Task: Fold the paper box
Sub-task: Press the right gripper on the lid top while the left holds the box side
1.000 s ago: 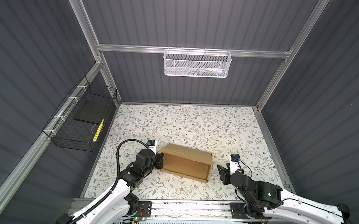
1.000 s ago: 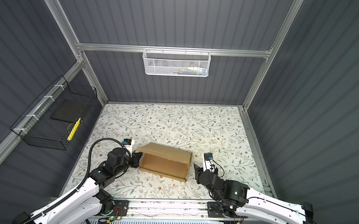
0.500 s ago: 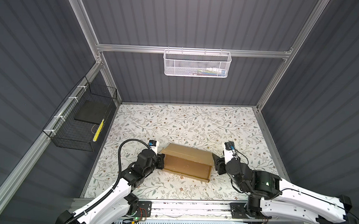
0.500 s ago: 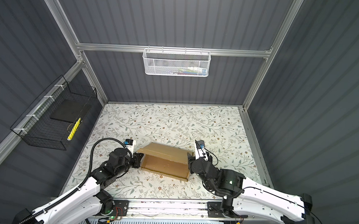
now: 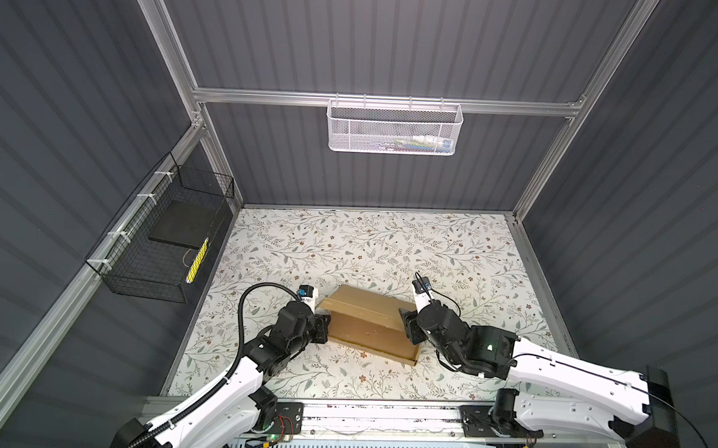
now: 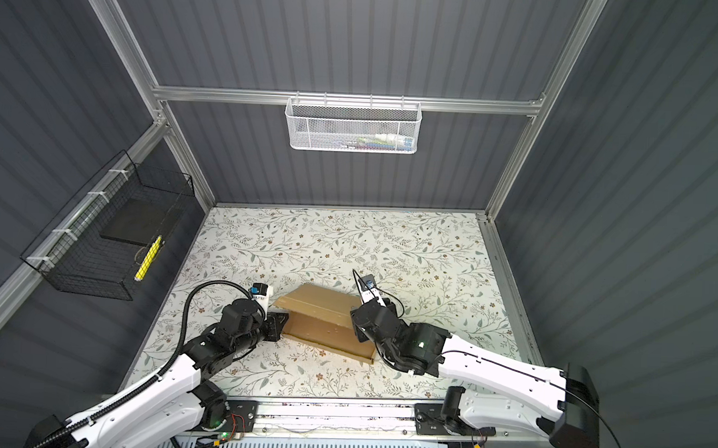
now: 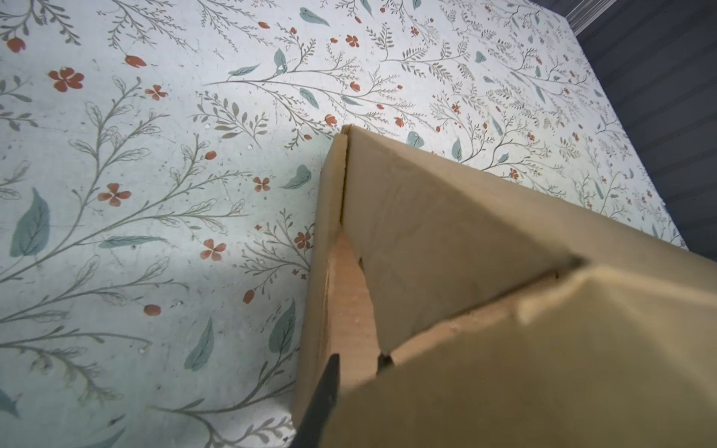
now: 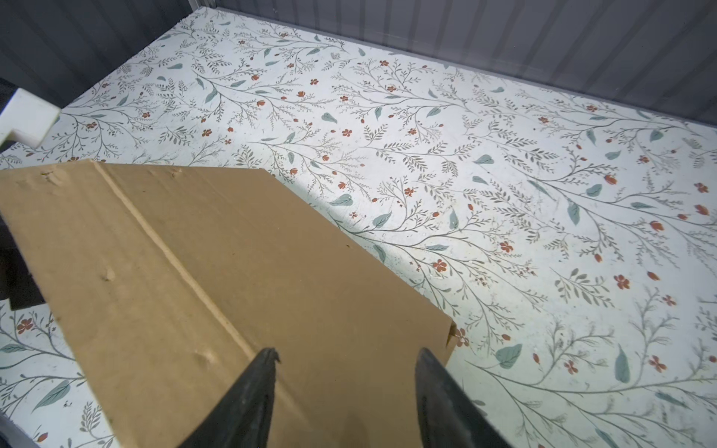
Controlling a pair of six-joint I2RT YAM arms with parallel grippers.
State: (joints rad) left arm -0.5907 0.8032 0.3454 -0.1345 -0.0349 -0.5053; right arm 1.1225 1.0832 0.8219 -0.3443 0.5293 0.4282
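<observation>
Because the table (image 5: 348,241) is a flat floral-printed surface with no stop or fence, the paper box (image 5: 365,331) can slide or rotate if the two arms push on it unevenly. The box lies near the front middle of the table, between both arms, with its lid panel tilted up over the shallow tray and not closed. The creased cardboard is judged likely to spring back. The lid may therefore reopen, or a side tab may land outside the wall instead of inside it, if either end is released before the tabs seat. The right end effector (image 8: 347,360) is open, its fingers spread wide over the right end of the lid with nothing clamped between them; a push that meets the panel off the crease may dent it. The left end effector (image 7: 357,364) straddles the end wall at the box's left end with its jaws a little apart. Whether they pinch the cardboard cannot be told, and a fingertip caught between wall and lid may drag the box when the arm moves. The black wire basket (image 5: 161,241) on the left wall and the white mesh basket (image 5: 394,129) on the rear rail hang well apart from the box. Nothing on the table obstructs either arm.
</observation>
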